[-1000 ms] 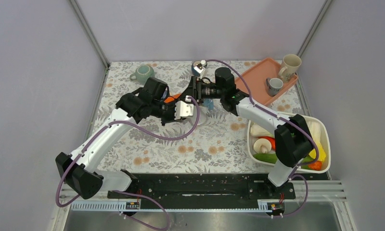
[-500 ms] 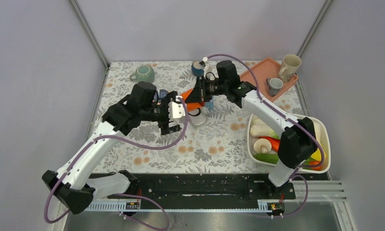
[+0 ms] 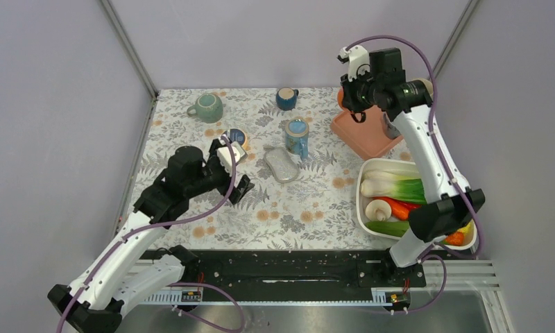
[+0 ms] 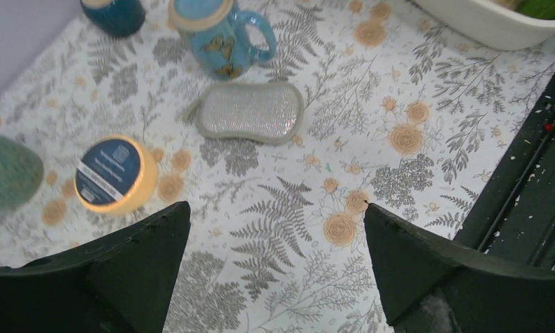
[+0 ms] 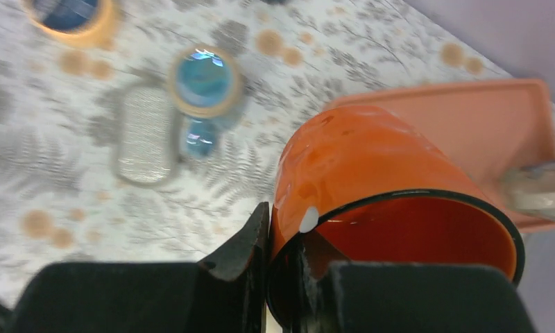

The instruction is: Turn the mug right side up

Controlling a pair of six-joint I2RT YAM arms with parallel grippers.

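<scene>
The mug (image 5: 372, 166) is orange with a black rim, and its mouth faces the right wrist camera. My right gripper (image 5: 285, 222) is shut on its rim, one finger outside the wall and one inside. From above, the mug (image 3: 342, 99) hangs in the air over the far-left edge of the pink tray (image 3: 365, 135), with the right gripper (image 3: 351, 97) raised high. My left gripper (image 3: 234, 170) is open and holds nothing, well above the table's left middle. In the left wrist view, only floral cloth lies between the left gripper's (image 4: 275, 208) spread fingers.
A blue butterfly mug (image 3: 297, 137) and a grey sponge (image 3: 282, 164) sit mid-table. A round tin (image 3: 235, 137), a green mug (image 3: 207, 107) and a dark blue mug (image 3: 286, 98) stand further back. A white basin (image 3: 471, 208) of vegetables is at the right.
My left gripper let go of the orange mug, opened wide and drew back slightly to the left. My right gripper shut on the mug and carried it up and right over the tray.
</scene>
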